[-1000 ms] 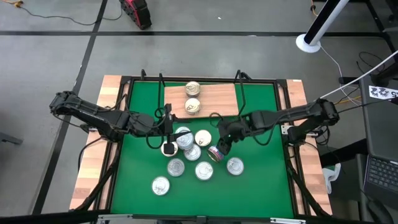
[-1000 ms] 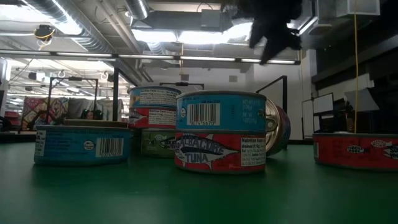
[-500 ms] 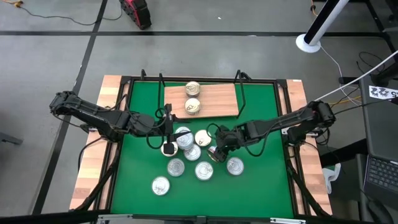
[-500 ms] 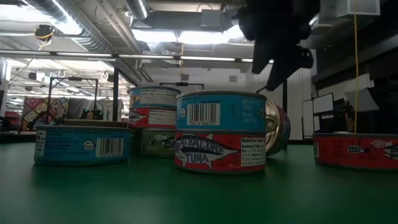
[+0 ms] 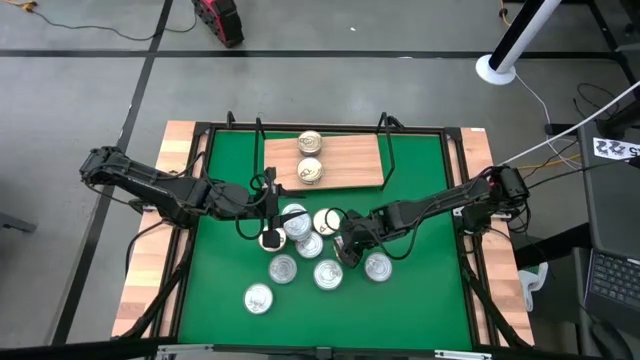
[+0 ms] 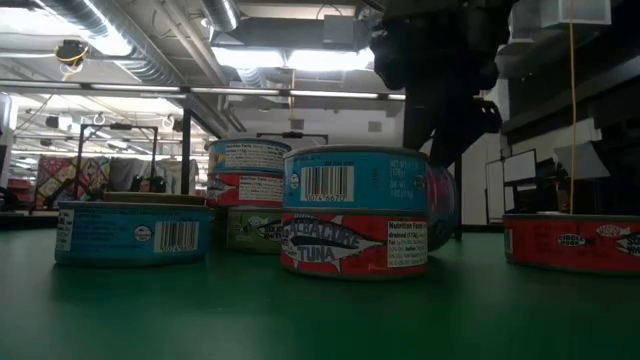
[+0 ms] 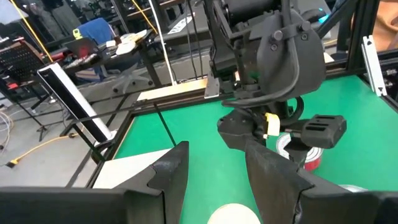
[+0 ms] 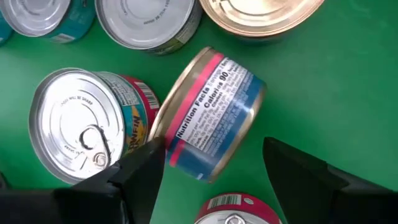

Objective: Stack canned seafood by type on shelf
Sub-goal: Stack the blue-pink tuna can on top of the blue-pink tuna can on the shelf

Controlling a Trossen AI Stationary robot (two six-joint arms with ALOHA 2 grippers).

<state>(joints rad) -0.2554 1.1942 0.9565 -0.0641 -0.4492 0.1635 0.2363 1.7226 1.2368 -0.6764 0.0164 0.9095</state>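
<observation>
Wooden shelf (image 5: 345, 160) holds just two tins (image 5: 310, 157) so far, most cans (image 5: 300, 250) lie clustered on the green desk (image 5: 420, 290), the right hand (image 5: 345, 245) spread wide over a tipped can (image 8: 208, 115), the left hand (image 5: 268, 210) part-open beside them, holding nothing I can see.

Robotics lab or workshop, not a home: grey concrete floor (image 5: 90, 40) with loose black cables (image 5: 100, 35), exposed silver ceiling ducts (image 6: 110, 40) and long strip lights (image 6: 300, 58) overhead. Green-topped bench (image 5: 220, 300) sits in a black metal frame (image 5: 196, 180). Behind it, black equipment stands (image 7: 81, 118) and a blue chair (image 7: 99, 31).
</observation>
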